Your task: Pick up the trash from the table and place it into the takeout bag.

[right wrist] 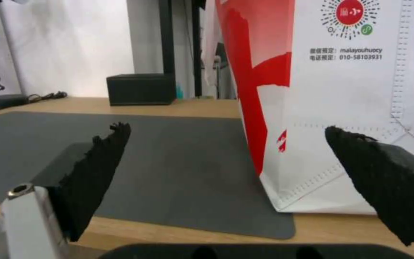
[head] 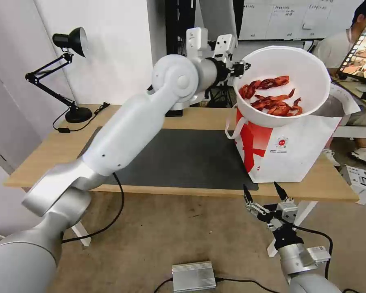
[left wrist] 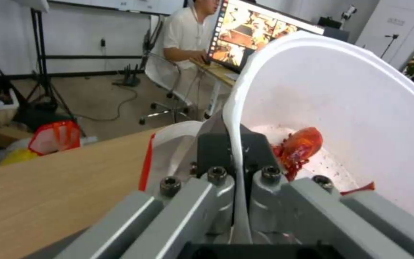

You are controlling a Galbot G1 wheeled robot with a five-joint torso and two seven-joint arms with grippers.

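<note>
Left gripper (head: 240, 68) is clamped on the rim of the white round bowl of red shells (head: 284, 87), tipped above the boxy white-and-red takeout bag (head: 288, 152). Light-wood table (head: 49, 152) looks cleared, so probably 1 drop left; right gripper (head: 264, 193) idles spread apart in front of the table edge

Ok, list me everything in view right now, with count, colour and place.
Bowl: one, white, red shells inside, held tilted above the bag.
Takeout bag: one, white and red, table's right end.
Table: one, light wood.
Mat: one, dark grey, table centre.
Desk lamp: one, black, far left corner.
Box: one, black, table's back edge.
Left gripper: fingers shut on the bowl's rim.
Right gripper: fingers open, by the table's front edge.
</note>
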